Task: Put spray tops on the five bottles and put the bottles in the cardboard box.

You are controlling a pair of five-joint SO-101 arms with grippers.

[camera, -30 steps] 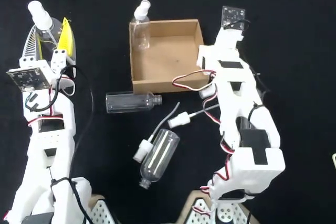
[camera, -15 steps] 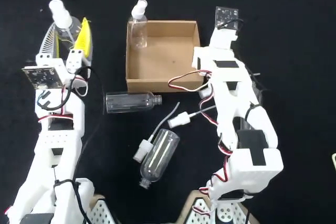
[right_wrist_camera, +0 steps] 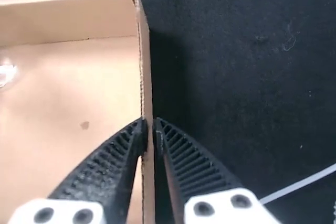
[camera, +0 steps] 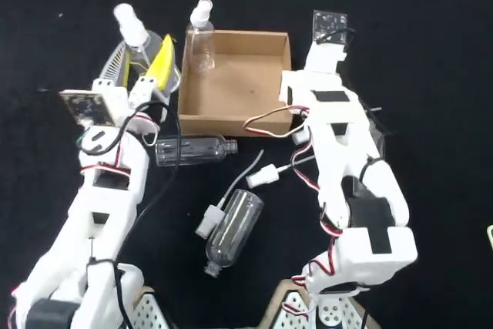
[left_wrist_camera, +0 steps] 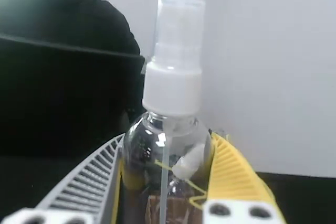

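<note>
— What's over on the left?
— The left gripper [camera: 145,53] is clamped on a clear plastic bottle with a white spray top [left_wrist_camera: 169,129], raised just beside the left wall of the open brown cardboard box [camera: 231,123].
— And in the box?
— A second capped clear bottle [camera: 203,39] stands at its far left corner.
— On the black desk [camera: 431,75]?
— Two uncapped clear bottles [camera: 192,150] [camera: 231,229] lie in front of the box, with two loose white spray tops [camera: 266,176] [camera: 208,221] near them.
— The right gripper [right_wrist_camera: 148,129]?
— Pinched together on the box's right wall.
</note>
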